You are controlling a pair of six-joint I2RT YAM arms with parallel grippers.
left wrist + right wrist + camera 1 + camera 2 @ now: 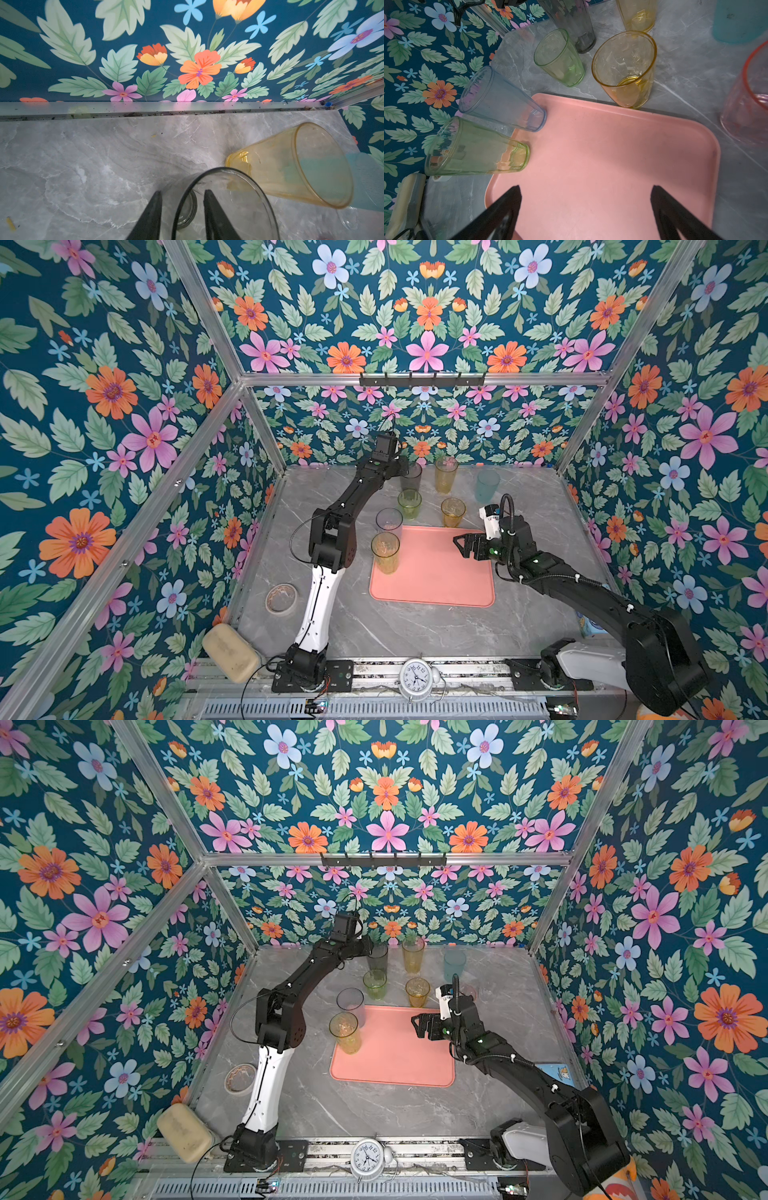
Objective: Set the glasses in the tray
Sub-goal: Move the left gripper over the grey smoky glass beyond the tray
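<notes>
The left gripper (183,191) is reaching to the back edge of the counter (374,626). Its fingers are sitting loose on both sides of the wall of the grey glass (412,477), not squeezing yet. The right gripper (585,187) is hanging wide open and empty over the tray (436,572). A green glass (475,149) and a blue glass (500,99) are standing at the tray's left edge.

One grey glass (411,477), one tall amber glass (446,477), one short amber glass (453,513), one teal glass (487,486), one short green glass (409,505), one tall green glass (385,556), one clear glass (389,520) and one pink glass (745,108): eight in all. One tray (440,572), one tape roll (281,599), one sponge (230,653), one clock (415,679), one hook rack (422,380).
</notes>
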